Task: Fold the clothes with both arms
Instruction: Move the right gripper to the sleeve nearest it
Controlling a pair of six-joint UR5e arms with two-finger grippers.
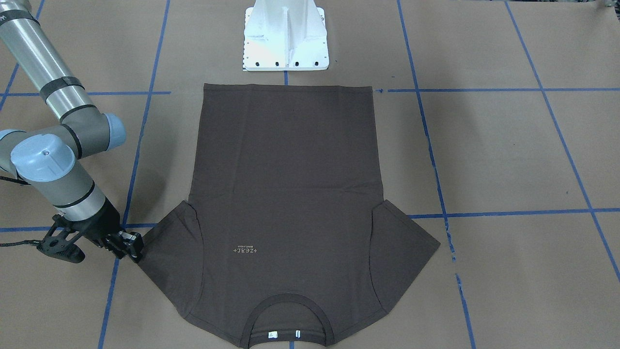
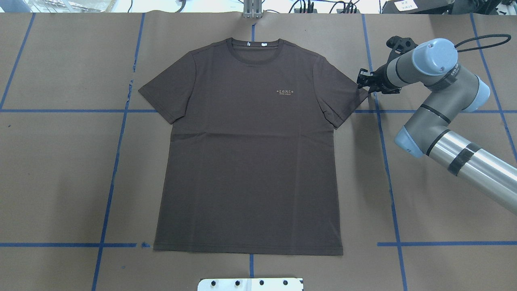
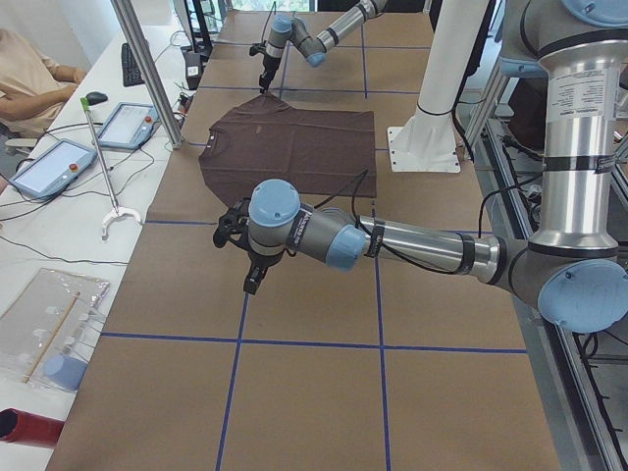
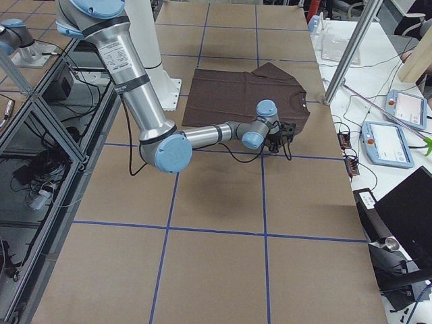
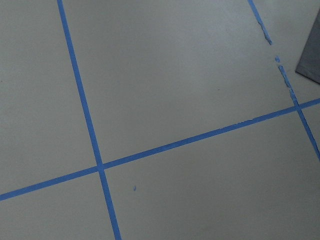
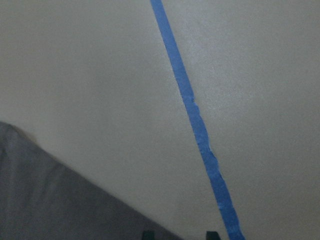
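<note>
We see a table [image 2: 60, 182] covered in brown paper [image 2: 436, 250], marked into large squares by blue tape lines [image 2: 109, 194]. A dark brown T-shirt [image 2: 250, 161] lies flat on it, front up and sleeves spread. Its collar points away from the robot and its hem is near the white pedestal base [image 1: 286, 39], which stands on the same surface.

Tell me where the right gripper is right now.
In the overhead view the right gripper sits on the right side, at the outer sleeve tip of the T-shirt, beside a blue tape line.
</note>
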